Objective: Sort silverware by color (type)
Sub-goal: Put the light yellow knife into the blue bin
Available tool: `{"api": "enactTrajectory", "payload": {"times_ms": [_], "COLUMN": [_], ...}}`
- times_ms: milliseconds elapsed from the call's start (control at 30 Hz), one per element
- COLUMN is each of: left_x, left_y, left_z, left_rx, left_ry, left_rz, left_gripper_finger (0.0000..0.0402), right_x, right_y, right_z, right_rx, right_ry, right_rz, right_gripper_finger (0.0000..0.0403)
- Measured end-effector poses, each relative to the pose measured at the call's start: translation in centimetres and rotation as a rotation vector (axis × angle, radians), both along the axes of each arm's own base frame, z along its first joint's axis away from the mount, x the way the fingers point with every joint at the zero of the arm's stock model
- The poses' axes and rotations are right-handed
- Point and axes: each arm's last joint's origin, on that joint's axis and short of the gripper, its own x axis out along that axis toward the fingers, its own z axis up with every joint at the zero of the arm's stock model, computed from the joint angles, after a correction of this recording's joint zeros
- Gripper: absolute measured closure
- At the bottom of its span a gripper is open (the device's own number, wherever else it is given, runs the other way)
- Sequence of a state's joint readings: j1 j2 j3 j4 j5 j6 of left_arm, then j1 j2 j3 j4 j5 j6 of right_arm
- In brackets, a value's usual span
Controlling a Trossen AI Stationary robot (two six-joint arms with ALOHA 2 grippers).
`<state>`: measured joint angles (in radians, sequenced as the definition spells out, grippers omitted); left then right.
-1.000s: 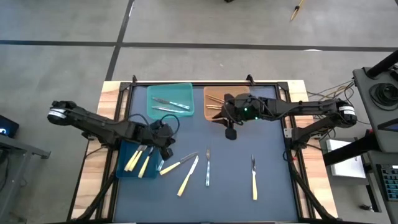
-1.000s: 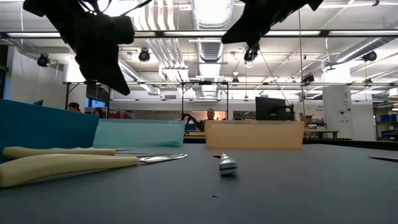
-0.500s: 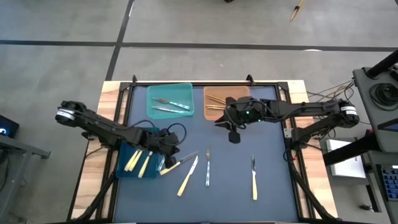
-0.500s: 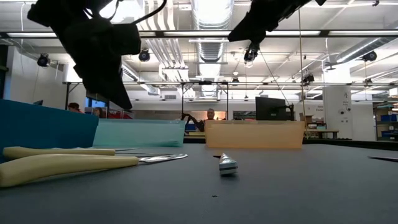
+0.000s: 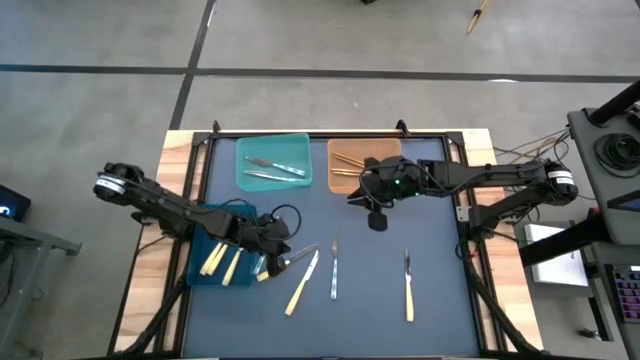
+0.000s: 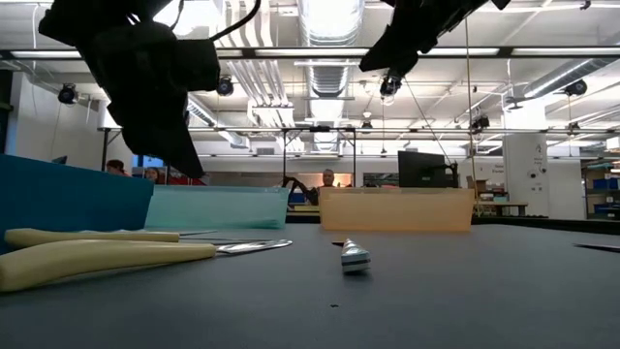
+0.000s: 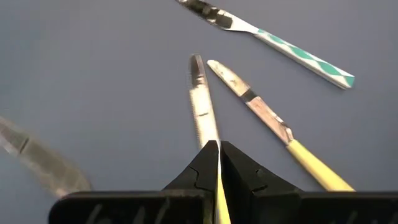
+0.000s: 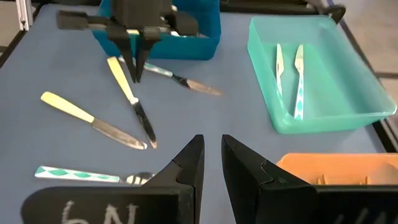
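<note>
Five pieces loose on the tabletop ahead of the bins, none in hand. Left tool fully shut and empty above the handle of a yellow-handled knife, blade pointing straight out ahead, just beside the blue bin with three pale yellow pieces already inside. Right tool parted by only a narrow gap, holding nothing, hanging above the tabletop close to the orange bin. Teal bin next door with two teal-patterned pieces in it.

Likely step: picking up this yellow knife and carrying it over to the blue bin. To do it well:

- Lift enough for the blade tip to clear the bin wall before swinging across. Long overhang out front, so easy to clip the rim.
- Keep the pinch tight on that slim handle. Any twist risks a pivot and a slide out.
- Line the knife up with the bin's long side and lower before letting go. No dropping from height.
- Watch the second yellow-handled knife and the teal-patterned knife lying near. No sweeping them aside on the way.

Also waiting: a yellow-handled fork, well apart to the right.
</note>
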<state>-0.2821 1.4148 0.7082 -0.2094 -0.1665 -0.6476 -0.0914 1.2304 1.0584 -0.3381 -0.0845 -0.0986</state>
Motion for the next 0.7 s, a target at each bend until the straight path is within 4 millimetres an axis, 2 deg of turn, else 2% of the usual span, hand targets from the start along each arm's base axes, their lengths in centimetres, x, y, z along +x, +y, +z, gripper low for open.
{"api": "enactTrajectory", "payload": {"times_ms": [367, 700], "left_x": [1.0, 1.2], "left_y": [-1.7, -2.3], "left_z": [-2.3, -3.9], "left_rx": [-0.026, -0.017], "left_ry": [0.018, 0.063], "left_rz": [0.001, -0.005], "left_gripper_finger": [0.0401, 0.0401], "right_x": [-0.4, -0.5], "right_y": [1.7, 2.7], "right_z": [-2.3, -2.6], "right_rx": [0.024, 0.029], "right_ry": [0.084, 0.092], "right_rz": [0.038, 0.066], "right_gripper_finger": [0.0355, 0.0355]}}
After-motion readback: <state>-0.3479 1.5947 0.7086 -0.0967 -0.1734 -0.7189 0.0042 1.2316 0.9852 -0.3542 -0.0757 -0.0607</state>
